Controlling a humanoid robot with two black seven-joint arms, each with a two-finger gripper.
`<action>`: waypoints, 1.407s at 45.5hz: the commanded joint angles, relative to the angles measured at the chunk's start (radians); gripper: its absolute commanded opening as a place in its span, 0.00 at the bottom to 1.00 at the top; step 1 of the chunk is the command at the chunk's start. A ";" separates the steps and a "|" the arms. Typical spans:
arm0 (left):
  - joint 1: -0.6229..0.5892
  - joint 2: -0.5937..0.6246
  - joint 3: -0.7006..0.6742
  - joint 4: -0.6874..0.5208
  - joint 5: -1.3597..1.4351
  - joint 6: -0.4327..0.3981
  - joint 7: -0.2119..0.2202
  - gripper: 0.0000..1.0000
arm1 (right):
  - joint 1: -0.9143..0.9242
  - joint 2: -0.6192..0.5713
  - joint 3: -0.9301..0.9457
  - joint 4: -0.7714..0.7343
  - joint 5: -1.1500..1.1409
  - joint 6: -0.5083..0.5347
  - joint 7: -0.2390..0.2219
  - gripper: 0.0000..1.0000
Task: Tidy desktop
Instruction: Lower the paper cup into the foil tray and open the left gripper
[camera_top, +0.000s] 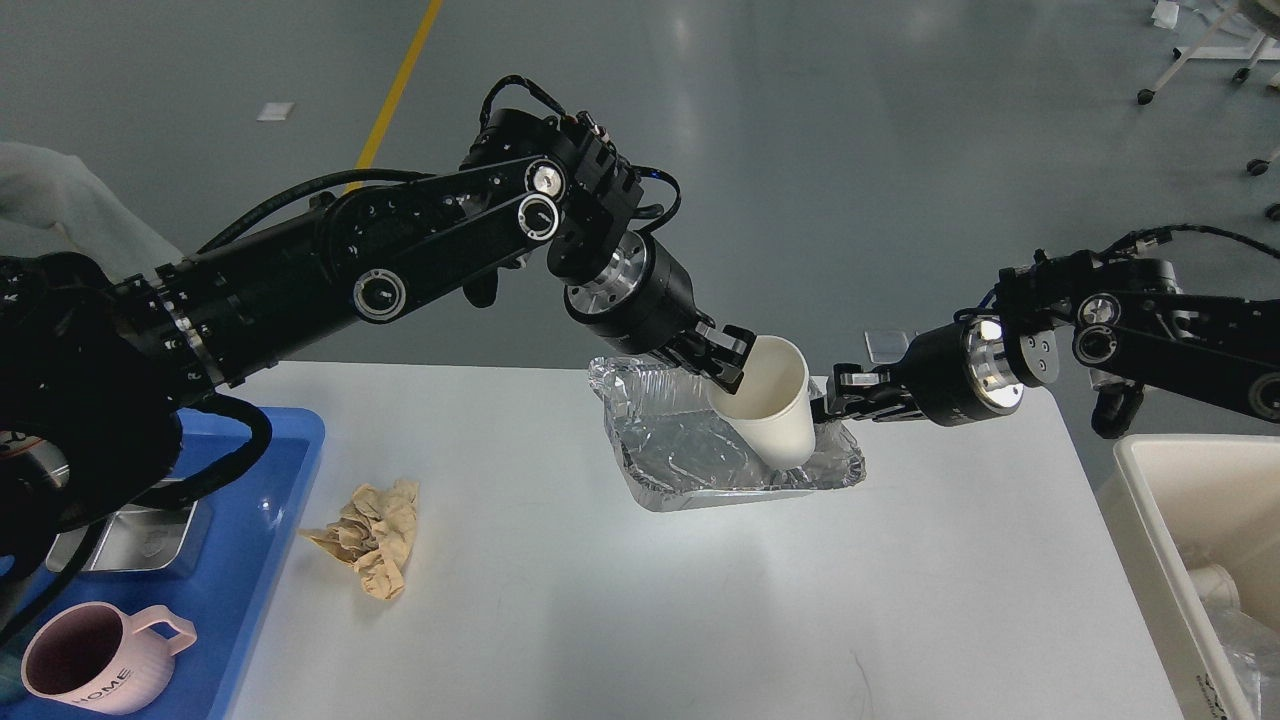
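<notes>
My left end effector (728, 362) is clamped on the rim of the paper cup (768, 405), tilted above the foil tray (690, 455) mid-table (620, 600). Right end effector (842, 393) grips the tray's far edge, I judge. Next: let go of the cup in the foil tray

The middle and near stretch of the desktop (700, 600) is left open for passage, while the far edge is blocked by a foil tray (730, 455) with a paper cup (770, 405) and the left side by crumpled paper (372, 535).
</notes>
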 joint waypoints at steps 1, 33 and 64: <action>-0.002 0.001 0.001 0.000 0.001 0.032 -0.006 0.87 | 0.000 0.000 0.000 0.000 0.000 0.001 0.000 0.00; -0.009 -0.004 0.013 0.002 0.018 -0.003 -0.002 0.09 | 0.002 0.000 0.000 0.000 0.000 0.008 0.000 0.00; -0.025 0.031 -0.073 0.008 -0.051 0.037 -0.003 0.97 | 0.002 -0.002 -0.002 -0.002 0.001 0.009 0.000 0.00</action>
